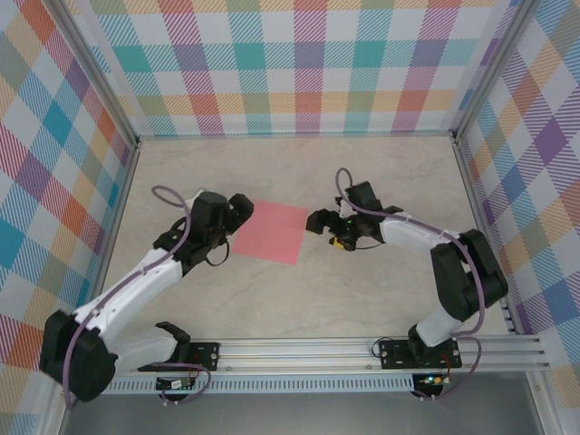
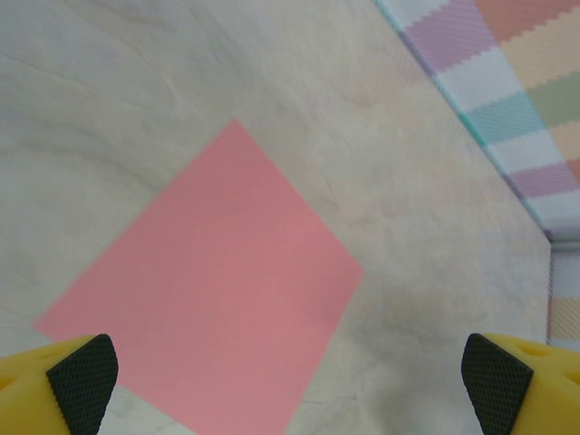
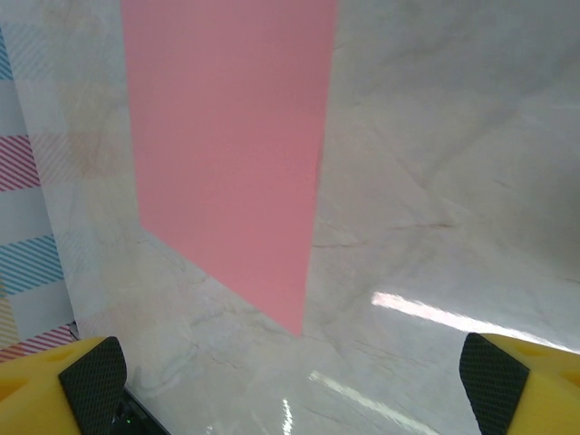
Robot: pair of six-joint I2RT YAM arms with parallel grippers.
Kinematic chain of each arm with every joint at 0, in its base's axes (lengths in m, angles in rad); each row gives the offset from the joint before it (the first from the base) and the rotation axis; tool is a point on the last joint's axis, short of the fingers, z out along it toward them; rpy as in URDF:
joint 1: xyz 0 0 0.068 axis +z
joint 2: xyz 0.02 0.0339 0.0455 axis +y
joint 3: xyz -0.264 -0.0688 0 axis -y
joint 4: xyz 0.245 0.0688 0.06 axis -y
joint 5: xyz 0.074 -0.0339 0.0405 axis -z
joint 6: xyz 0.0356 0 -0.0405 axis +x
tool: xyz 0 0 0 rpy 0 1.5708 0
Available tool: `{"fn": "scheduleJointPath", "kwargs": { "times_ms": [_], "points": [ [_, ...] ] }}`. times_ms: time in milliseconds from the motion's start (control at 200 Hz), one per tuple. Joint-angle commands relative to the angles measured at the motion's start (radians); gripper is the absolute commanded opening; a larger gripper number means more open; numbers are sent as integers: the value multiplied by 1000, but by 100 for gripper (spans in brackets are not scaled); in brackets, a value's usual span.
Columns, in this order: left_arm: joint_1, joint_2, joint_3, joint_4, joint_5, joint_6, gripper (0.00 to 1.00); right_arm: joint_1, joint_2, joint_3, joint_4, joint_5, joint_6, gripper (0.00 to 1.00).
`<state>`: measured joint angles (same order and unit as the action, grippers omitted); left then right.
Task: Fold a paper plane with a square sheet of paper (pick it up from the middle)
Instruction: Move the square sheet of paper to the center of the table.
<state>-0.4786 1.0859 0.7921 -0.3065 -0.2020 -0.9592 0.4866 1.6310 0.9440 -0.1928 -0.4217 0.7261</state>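
Lying flat and unfolded on pale marbled tabletop [image 1: 362, 299]: salmon-pink square paper sheet [image 1: 272, 231], mid-table between both arms. Left gripper [image 1: 243, 211] at sheet's left edge, fingers spread wide, holding nothing. Right gripper [image 1: 316, 221] just beside sheet's right corner, likewise spread, empty. Contact with paper: none.

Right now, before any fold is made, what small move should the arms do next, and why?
Probably bring the left gripper forward over the middle of the square sheet of paper and lower it. The sheet lies flat and unfolded on the table, this gripper and the right gripper stand open at its opposite sides, and neither holds it yet.
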Motion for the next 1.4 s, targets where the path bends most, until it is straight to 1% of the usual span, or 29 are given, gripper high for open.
{"fn": "scheduleJointPath", "kwargs": {
  "times_ms": [0, 120, 225, 370, 470, 545, 645, 765, 835, 920, 965, 1000, 1080, 1135, 1235, 1315, 1395],
  "points": [
    [58, -95, -105, -75, -44, 65, 100, 86, 91, 119, -30, 59, 49, 97],
    [90, -165, -159, -69, -3, 106, 100, 171, 213, 276, -133, 128, 61, 97],
    [98, -170, -165, -86, 37, 138, 100, 221, 314, 396, -216, 163, 90, 97],
    [100, -165, -159, -121, 26, 140, 100, 260, 416, 511, -293, 178, 85, 97],
    [100, -174, -163, -109, 31, 152, 100, 263, 449, 532, -330, 172, 62, 97],
    [100, -181, -171, -85, 43, 166, 100, 262, 444, 516, -366, 199, 32, 98],
    [100, -184, -169, -83, 37, 162, 100, 257, 425, 479, -424, 233, -48, 99],
    [100, -183, -175, -68, 50, 178, 100, 232, 359, 375, -447, 263, -158, 99],
    [100, -178, -185, -30, 107, 209, 100, 205, 300, 299, -433, 238, -239, 99],
    [100, -158, -192, 14, 166, 209, 100, 147, 220, 208, -418, 207, -335, 99],
    [100, -142, -194, 20, 199, 213, 100, 112, 192, 179, -429, 194, -381, 99],
    [100, -128, -195, 70, 229, 221, 100, 82, 179, 171, -448, 193, -400, 99],
    [100, -98, -201, 118, 274, 210, 100, 38, 143, 169, -461, 151, -419, 98],
    [100, -75, -202, 145, 295, 199, 100, 35, 111, 179, -450, 125, -423, 98],
    [98, -26, -200, 196, 359, 189, 100, 35, 83, 201, -389, 98, -367, 98],
    [91, 25, -189, 221, 404, 179, 100, 35, 113, 230, -358, 121, -301, 98],
    [71, 69, -171, 222, 415, 176, 100, 35, 164, 267, -345, 137, -252, 97]
  ]
}}
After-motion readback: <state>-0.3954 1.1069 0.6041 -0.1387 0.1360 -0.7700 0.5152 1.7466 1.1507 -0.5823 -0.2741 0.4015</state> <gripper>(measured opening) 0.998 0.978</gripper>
